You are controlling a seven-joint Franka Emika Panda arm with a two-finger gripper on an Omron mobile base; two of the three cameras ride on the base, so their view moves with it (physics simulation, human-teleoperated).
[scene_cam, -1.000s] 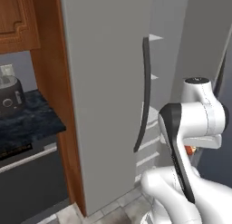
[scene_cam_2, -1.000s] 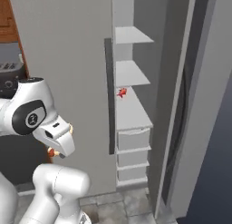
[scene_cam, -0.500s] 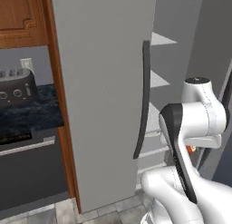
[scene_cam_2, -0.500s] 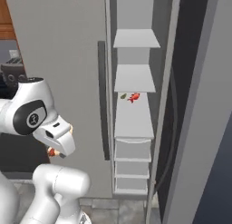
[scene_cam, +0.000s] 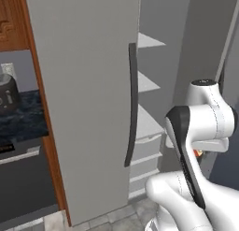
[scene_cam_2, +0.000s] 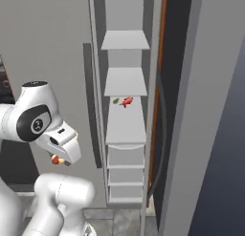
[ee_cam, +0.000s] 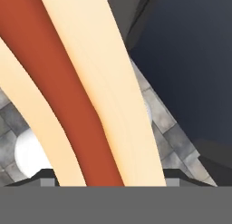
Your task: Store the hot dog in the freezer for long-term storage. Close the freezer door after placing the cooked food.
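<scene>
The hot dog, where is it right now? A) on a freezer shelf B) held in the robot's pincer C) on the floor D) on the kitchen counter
B: in the hand view the hot dog, tan bun around a reddish-brown sausage, sits right up against the camera at the pincer, not on a shelf of the freezer.

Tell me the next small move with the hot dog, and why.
Probably raise the hand and carry it toward the open freezer. The hot dog sits close against the hand camera, apparently held, while the hand hangs low beside the robot's body, outside the compartment, and the shelves sit higher up and ahead.
</scene>
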